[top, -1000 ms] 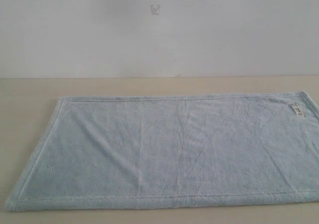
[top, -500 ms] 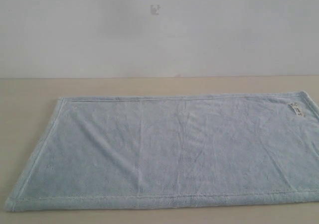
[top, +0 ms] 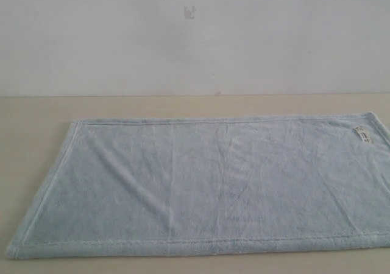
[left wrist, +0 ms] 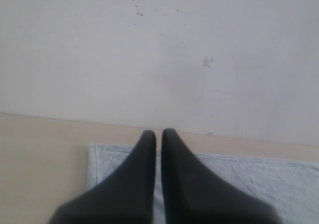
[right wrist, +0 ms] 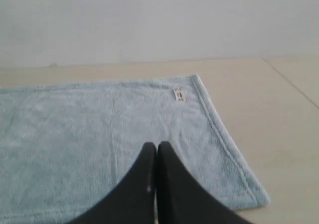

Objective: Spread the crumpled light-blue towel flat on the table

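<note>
Lying flat on the table [top: 36, 112], the towel [top: 207, 186], left hand [left wrist: 158, 133] pressed together, right hand [right wrist: 157, 147] pressed together

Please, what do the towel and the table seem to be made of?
The towel looks like soft plush fleece or microfibre, pale blue and matte: fuzzy nap, stitched hem. The table looks like smooth pale beige laminate or wood-look board, flat and even; which one, I cannot tell.
</note>
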